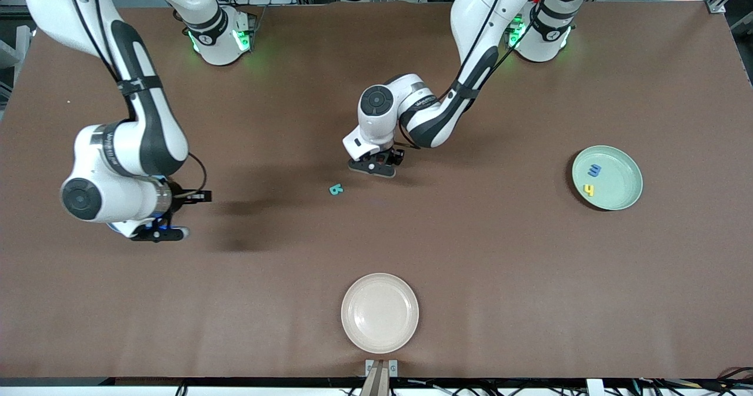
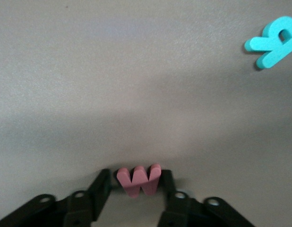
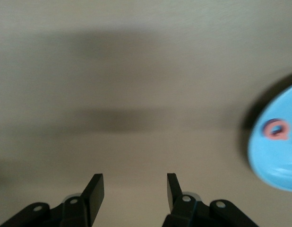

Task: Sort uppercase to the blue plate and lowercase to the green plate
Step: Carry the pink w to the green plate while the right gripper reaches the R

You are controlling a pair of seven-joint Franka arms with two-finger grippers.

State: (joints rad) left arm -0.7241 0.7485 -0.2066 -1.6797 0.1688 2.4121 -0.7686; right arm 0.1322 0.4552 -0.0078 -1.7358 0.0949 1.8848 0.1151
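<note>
At mid-table, closes on the red w (image 2: pixel 139 182) between the narrowed fingers of the left gripper (image 1: pixel 373 169), low on the table (image 1: pixel 500 278). Does not yet touch foam on both sides, with the w only at the very fingertips.

Could pop out or twist on the lift, given soft foam and so little pad around it. Could also drag along the surface if raised before the squeeze is firm. Faces a long carry to the green plate (image 1: pixel 632 166) toward the left arm's end, where the blue m (image 1: pixel 595 170) and yellow h (image 1: pixel 588 190) already lie; with a loose hold, may drop short of the rim. Leaves the teal R (image 1: pixel 336 189) lying near the w, slightly nearer the front camera, with little risk of being knocked.

Looks small, thick and pinkish-red, with rounded arms, apparently lying flat.

Beside the blue plate (image 3: pixel 278 165), which carries the red Q (image 3: pixel 276 128), moves the right gripper (image 3: pixel 134 189), part open and empty.
</note>
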